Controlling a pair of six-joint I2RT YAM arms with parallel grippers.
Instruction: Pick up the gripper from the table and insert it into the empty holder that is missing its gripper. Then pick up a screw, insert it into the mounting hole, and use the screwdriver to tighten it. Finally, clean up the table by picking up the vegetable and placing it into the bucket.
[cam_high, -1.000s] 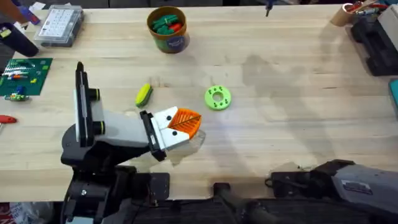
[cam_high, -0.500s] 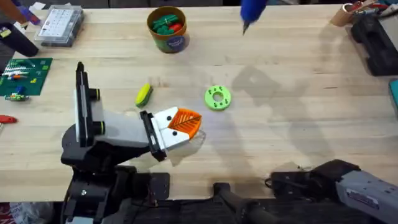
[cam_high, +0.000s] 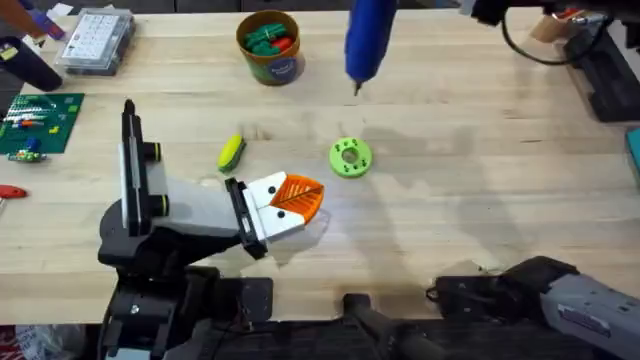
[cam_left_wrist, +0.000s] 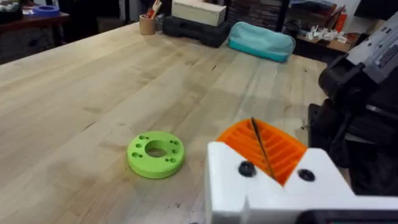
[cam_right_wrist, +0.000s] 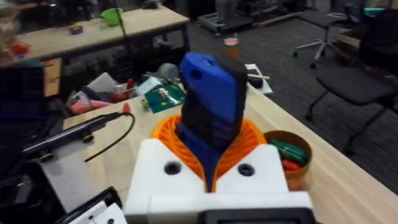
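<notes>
- Your right gripper (cam_right_wrist: 214, 163) is clamped on the bright blue pen-shaped electric screwdriver (cam_high: 368, 40), held bit-down just beyond the round lime-green holed disc (cam_high: 350, 157).
- Left gripper (cam_high: 300, 197), near that disc, has its orange pads pressed together, holding nothing.
- You appear to be on the tightening step: next, lower the bit squarely onto the left gripper's screw.

Light wooden table (cam_high: 480, 200): bucket (cam_high: 270, 45) at twelve o'clock, clear compartment box (cam_high: 95, 40) at ten, vegetable (cam_high: 231, 152) and lime-green disc (cam_high: 350, 157) near centre.
</notes>
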